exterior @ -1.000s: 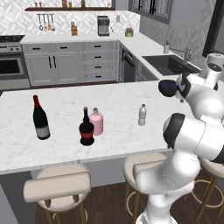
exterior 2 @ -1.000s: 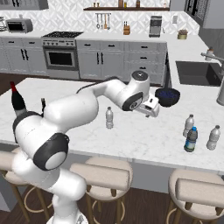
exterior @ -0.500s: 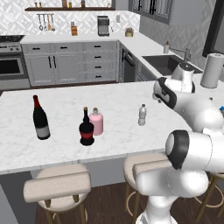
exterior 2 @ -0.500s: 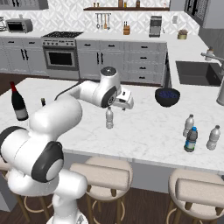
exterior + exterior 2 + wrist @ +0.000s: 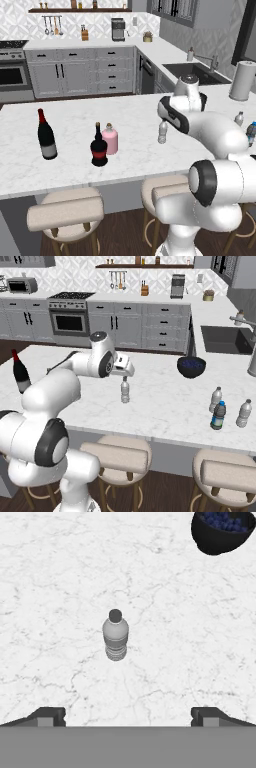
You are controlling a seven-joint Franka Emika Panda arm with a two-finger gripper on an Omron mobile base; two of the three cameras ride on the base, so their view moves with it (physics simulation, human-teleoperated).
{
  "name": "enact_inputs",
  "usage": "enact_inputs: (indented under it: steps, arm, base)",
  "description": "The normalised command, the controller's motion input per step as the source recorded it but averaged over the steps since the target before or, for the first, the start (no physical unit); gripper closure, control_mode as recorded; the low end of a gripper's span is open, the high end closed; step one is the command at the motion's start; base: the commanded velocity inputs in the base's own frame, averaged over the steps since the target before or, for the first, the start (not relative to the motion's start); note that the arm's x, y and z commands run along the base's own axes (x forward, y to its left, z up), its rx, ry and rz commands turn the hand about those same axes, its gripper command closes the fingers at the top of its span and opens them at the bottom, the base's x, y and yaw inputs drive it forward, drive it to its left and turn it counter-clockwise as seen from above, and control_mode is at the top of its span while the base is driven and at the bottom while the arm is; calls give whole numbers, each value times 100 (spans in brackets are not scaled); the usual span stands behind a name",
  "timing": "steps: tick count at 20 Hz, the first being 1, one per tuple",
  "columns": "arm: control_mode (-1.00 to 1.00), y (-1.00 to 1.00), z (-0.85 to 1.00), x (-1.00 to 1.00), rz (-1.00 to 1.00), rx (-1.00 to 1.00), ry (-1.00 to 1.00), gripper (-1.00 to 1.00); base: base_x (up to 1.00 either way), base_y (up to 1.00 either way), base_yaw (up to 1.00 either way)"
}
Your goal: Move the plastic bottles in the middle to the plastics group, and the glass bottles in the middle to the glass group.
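Note:
A small clear plastic bottle (image 5: pixel 125 391) (image 5: pixel 162 132) (image 5: pixel 115 636) stands upright mid-island. My gripper (image 5: pixel 127 374) (image 5: pixel 163 121) (image 5: pixel 127 714) hovers just above it, open and empty; the fingertips (image 5: pixel 50 715) are wide apart and clear of the bottle. Farther right, two clear bottles (image 5: pixel 215 399) (image 5: pixel 244 413) and a dark blue-labelled bottle (image 5: pixel 218 415) stand close together. At the left, the pink glass bottle (image 5: pixel 110 140) stands right beside the squat dark red-labelled bottle (image 5: pixel 99 146), and the tall wine bottle (image 5: pixel 46 135) (image 5: pixel 20 372) is further left.
A dark bowl of blueberries (image 5: pixel 191 366) (image 5: pixel 220 529) sits behind and right of the middle bottle. A paper towel roll (image 5: pixel 242 80) and the sink (image 5: pixel 222 338) lie on the right. Stools (image 5: pixel 117 455) line the island's near edge.
The arm has swung left from beside the bowl to above the middle clear bottle. The jaws stayed open. No bottle has moved.

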Motion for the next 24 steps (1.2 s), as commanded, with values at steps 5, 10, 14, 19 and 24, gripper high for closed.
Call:
enact_inputs:
  steps: [5,10,14,19,24]
  arm:
    - [-100,0,-13,56,3,3,1,-100]
    - [-100,0,-38,82,4,6,8,-100]
    - [-100,1,-46,36,1,1,6,-100]
    - [-100,0,-13,-2,0,0,4,-100]
    - [-100,0,-4,-21,0,0,1,-100]
  base:
    - [0,0,0]
    - [0,0,0]
    - [0,0,0]
    - [0,0,0]
    - [0,0,0]
